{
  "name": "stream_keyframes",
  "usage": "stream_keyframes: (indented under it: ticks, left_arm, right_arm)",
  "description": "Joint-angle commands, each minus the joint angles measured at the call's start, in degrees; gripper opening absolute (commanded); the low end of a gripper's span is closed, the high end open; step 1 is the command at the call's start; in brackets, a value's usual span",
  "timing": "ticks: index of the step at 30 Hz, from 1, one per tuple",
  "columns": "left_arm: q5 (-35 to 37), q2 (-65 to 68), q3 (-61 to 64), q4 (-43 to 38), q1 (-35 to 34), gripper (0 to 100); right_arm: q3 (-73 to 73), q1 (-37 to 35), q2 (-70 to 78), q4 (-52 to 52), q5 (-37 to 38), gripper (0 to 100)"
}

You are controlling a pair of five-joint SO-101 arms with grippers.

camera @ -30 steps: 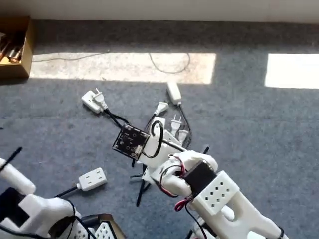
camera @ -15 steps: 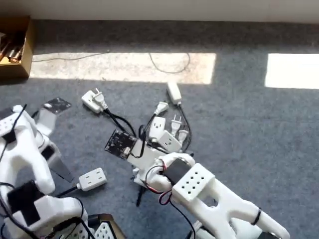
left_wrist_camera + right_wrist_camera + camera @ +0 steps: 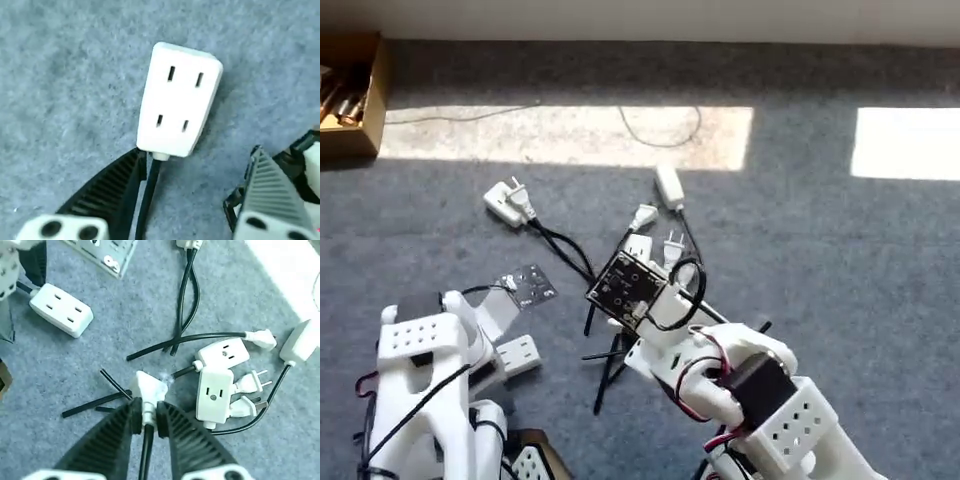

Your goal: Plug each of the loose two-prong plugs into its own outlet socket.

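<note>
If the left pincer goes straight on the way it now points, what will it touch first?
Probably the white outlet block on the carpet, just ahead of the open left pincer; depth is unclear.

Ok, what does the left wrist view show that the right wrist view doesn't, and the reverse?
Left wrist view: the left pincer open, a finger on each side of the black cord leaving the outlet block. Right wrist view: the right pincer shut on a white plug, and beyond it two more outlet blocks with loose plugs and crossing cords. Both: that white outlet block with two pairs of slots, lying on the grey carpet.
</note>
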Motion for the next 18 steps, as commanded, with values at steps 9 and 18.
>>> stream_keyframes:
  ticks: [9, 18]
  left_arm:
    - [5.0, -1.6, 3.8, -8.0, 17.2, 18]
    - [12.4, -1.3, -3.6, -7.7, 26.3, 25]
  right_arm:
    - [1.2, 0.6, -1.3, 0.3, 0.4, 0.7]
    - [1.3, 0.6, -1.0, 0.5, 0.5, 0.7]
